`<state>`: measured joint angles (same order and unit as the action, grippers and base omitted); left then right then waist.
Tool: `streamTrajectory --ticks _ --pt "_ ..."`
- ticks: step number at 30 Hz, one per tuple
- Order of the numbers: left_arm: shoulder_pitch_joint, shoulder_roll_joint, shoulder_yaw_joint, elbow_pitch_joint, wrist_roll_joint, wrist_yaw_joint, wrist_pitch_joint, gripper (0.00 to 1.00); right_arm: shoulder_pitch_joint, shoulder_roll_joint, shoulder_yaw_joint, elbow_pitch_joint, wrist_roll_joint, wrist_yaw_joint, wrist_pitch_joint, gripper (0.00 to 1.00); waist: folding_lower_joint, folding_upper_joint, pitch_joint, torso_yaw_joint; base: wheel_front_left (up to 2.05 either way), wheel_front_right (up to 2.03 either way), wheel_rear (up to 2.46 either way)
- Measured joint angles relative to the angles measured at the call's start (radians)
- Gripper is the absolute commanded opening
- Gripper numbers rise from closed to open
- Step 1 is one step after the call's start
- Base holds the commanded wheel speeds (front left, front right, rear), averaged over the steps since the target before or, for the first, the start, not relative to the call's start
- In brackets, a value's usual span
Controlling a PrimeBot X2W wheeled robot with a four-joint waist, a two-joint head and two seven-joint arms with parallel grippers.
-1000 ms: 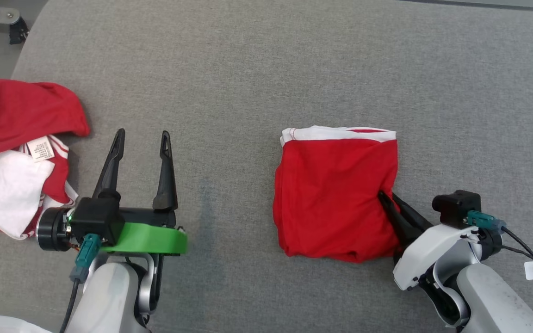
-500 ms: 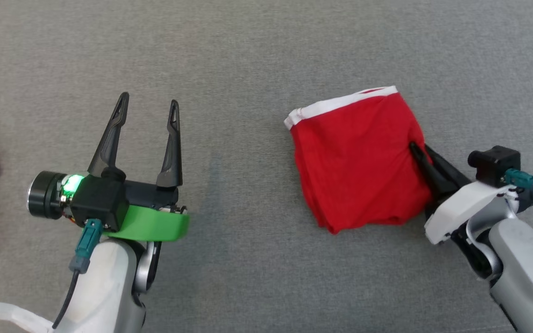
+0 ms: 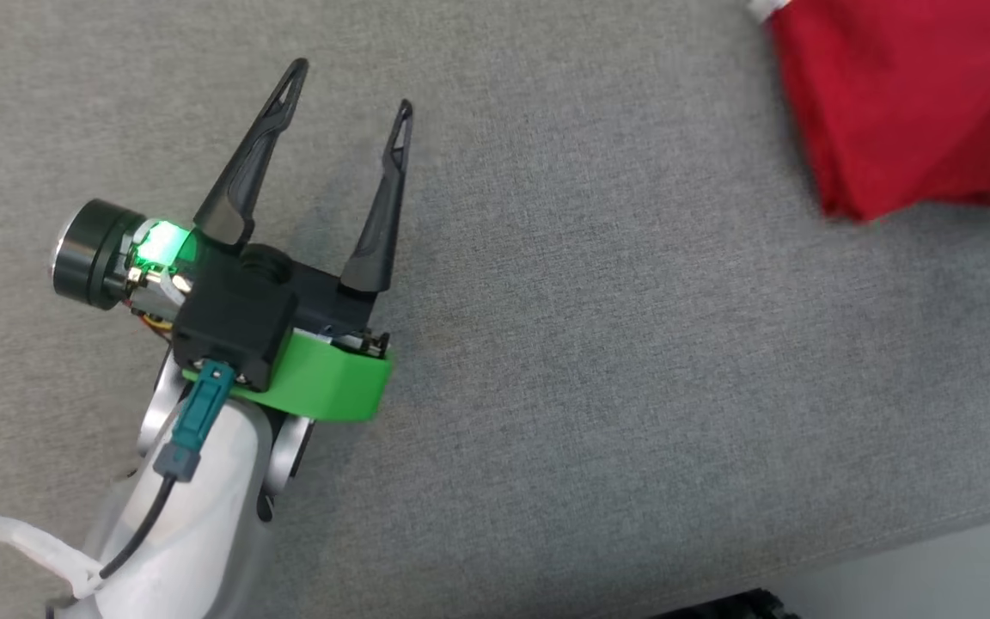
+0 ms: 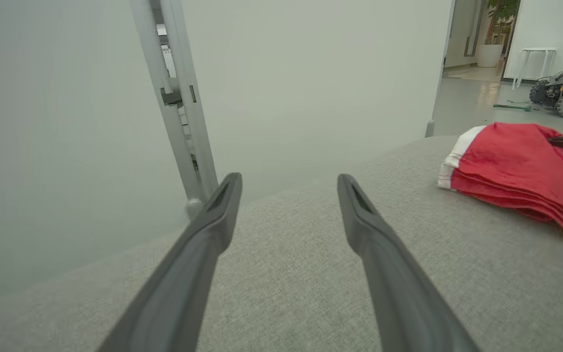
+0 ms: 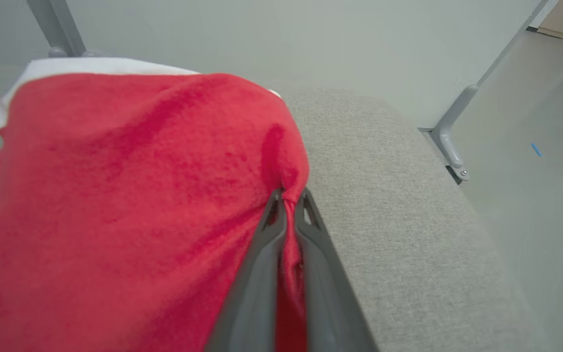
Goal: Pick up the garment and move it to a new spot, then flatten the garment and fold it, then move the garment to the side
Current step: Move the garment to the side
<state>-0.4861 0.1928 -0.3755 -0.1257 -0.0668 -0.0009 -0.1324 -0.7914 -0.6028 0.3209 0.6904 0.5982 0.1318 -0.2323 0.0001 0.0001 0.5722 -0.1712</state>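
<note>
Two end effectors work over the grey fabric worktop (image 3: 589, 344). The left end effector (image 3: 351, 84) hangs with its fingers spread wide and nothing between them, with bare cloth surface ahead of its tips. It looks parked out of the way, since moving the bundle probably needs one arm alone. Well off to its right lies the folded red garment (image 3: 899, 103), stacked in flat layers with a white band (image 4: 450, 164) along its far side. The right end effector (image 5: 290, 195) is pinched tight on a tuck of the garment's near edge, with cloth bunched between its tips. Gripping at the edge probably lets the bundle be drawn aside without unfolding. No label, brand or writing can be read anywhere.
</note>
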Motion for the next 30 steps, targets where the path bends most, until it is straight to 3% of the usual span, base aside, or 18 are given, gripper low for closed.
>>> streamTrajectory --ticks 6,10,11,12,13,21,30 --pt "-0.048 -0.004 -0.042 -0.031 0.014 -0.025 0.015 1.0 -0.111 -0.101 -0.049 0.132 -0.009 0.0 -0.023 0.0 0.0001 0.0 0.092 -0.021 0.0 0.0 0.0" --pt "-0.059 -0.004 -0.05 -0.035 0.016 -0.026 0.017 1.0 -0.161 -0.102 -0.05 0.17 -0.042 0.0 -0.026 0.0 0.0001 0.0 0.135 -0.024 0.0 0.0 0.0" --pt "-0.059 -0.004 -0.051 -0.035 0.016 -0.026 0.017 1.0 -0.168 -0.099 -0.058 0.17 -0.049 0.0 -0.028 0.07 0.0001 0.0 0.141 -0.025 0.0 0.0 0.0" --pt "-0.06 -0.004 -0.053 -0.033 0.016 -0.026 0.016 1.0 -0.176 -0.097 -0.067 0.17 -0.058 0.0 -0.029 0.44 0.0001 0.0 0.146 -0.025 0.0 0.0 0.0" --pt "-0.061 -0.004 -0.053 -0.031 0.015 -0.026 0.015 1.0 -0.178 -0.095 -0.081 0.163 -0.065 0.0 -0.029 1.0 0.0001 0.0 0.147 -0.025 0.0 0.0 0.0" --pt "-0.049 -0.006 -0.05 0.013 -0.004 -0.016 -0.014 1.0 -0.089 -0.036 -0.283 0.084 -0.195 0.0 -0.03 1.0 0.0 0.0 0.103 -0.026 0.0 0.0 0.0" --pt "0.058 -0.007 0.002 0.078 -0.062 0.041 -0.05 1.0 0.176 0.168 -0.417 -0.208 -0.263 0.0 -0.03 1.0 0.0 0.0 -0.009 -0.033 0.0 0.0 0.0"
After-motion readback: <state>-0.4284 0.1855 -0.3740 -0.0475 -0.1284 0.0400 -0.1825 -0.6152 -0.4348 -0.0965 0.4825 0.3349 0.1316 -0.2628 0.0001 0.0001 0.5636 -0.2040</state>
